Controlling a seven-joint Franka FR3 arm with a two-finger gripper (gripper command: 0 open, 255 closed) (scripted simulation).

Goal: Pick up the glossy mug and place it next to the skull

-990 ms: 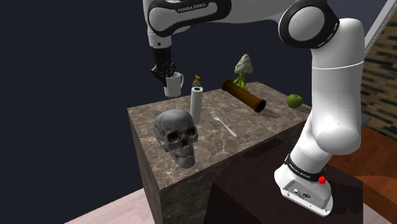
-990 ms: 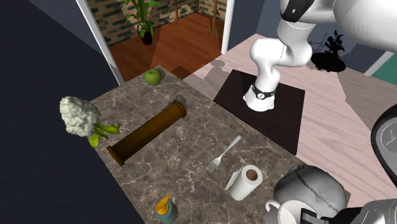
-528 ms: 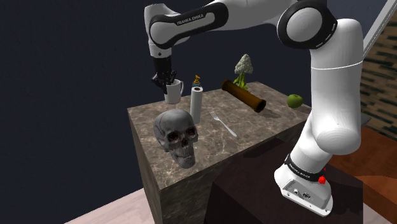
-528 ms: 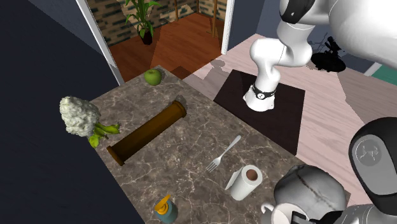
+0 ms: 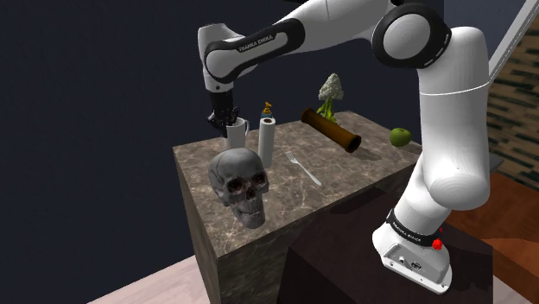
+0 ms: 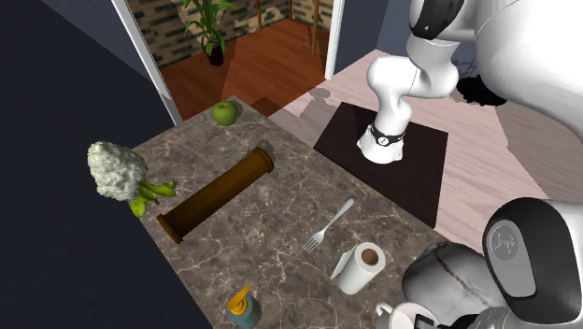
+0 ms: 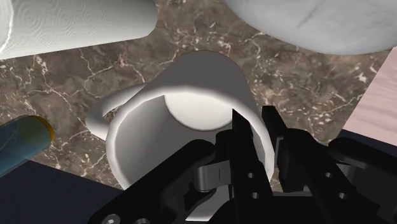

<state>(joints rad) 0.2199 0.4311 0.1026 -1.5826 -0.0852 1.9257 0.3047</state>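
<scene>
Shoulder view first: the white arm (image 5: 436,104) reached from its stand (image 5: 345,268) across the marbled worktop (image 5: 298,194) to the far corner. There the black tool (image 5: 226,118) met the rim of a white mug (image 5: 237,134). The mug was just behind the grey skull (image 5: 242,186) and beside an upright paper roll (image 5: 266,142); whether its base touched the surface could not be told. A fork (image 5: 304,168), a brown tube (image 5: 330,128), a cauliflower (image 5: 329,89) and a green apple (image 5: 399,136) lay toward this view's right.

Second exterior view: the skull (image 6: 448,280) sat at the lower right, partly behind the arm. A bit of the mug (image 6: 397,318) showed at the bottom edge beside it, near the paper roll (image 6: 360,267) and a small bottle (image 6: 242,307).

Wrist view: the tool (image 7: 257,143) pinched the mug's (image 7: 184,108) wall, one finger inside the cup and one outside. The skull (image 7: 318,22) lay just beyond the mug, with the paper roll (image 7: 76,22) alongside.
</scene>
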